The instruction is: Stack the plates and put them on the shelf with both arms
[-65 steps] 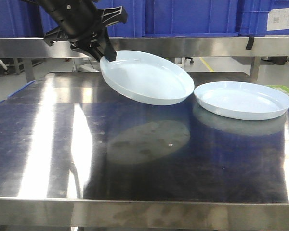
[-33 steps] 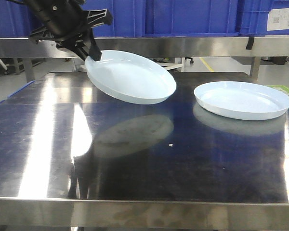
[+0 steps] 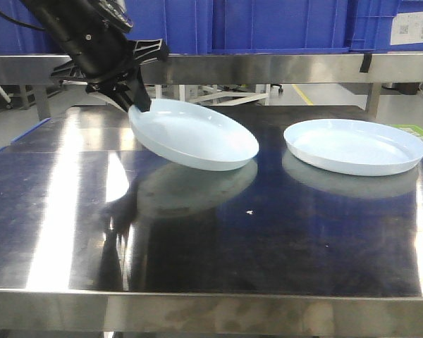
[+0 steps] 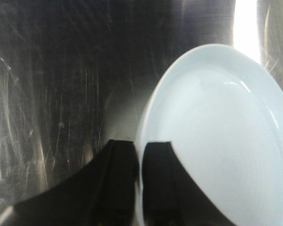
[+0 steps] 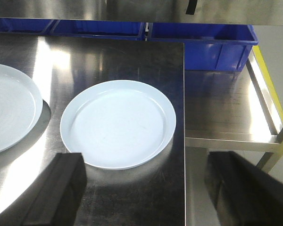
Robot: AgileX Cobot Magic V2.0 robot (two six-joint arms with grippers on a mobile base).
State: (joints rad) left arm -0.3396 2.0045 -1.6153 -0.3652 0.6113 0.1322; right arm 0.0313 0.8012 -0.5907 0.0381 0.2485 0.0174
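Observation:
My left gripper (image 3: 138, 103) is shut on the back-left rim of a pale blue plate (image 3: 197, 137). The plate hangs tilted, its right side low and close over the steel table (image 3: 218, 239). In the left wrist view both black fingers (image 4: 156, 169) pinch that plate's (image 4: 217, 141) rim. A second pale blue plate (image 3: 354, 144) lies flat at the table's right. The right wrist view looks down on this flat plate (image 5: 118, 123), with the held plate (image 5: 9, 113) at the left edge. My right gripper (image 5: 146, 160) is open above the flat plate's near rim, holding nothing.
Blue plastic bins (image 3: 282, 24) stand on a steel shelf (image 3: 268, 67) behind the table. The table's right edge (image 5: 184, 117) drops to a lower steel shelf (image 5: 226, 113) with another blue bin (image 5: 217, 47). Bright glare streaks the table's left.
The left arm has carried the held plate to the left and lowered it toward the table. The flat plate on the right has not moved.

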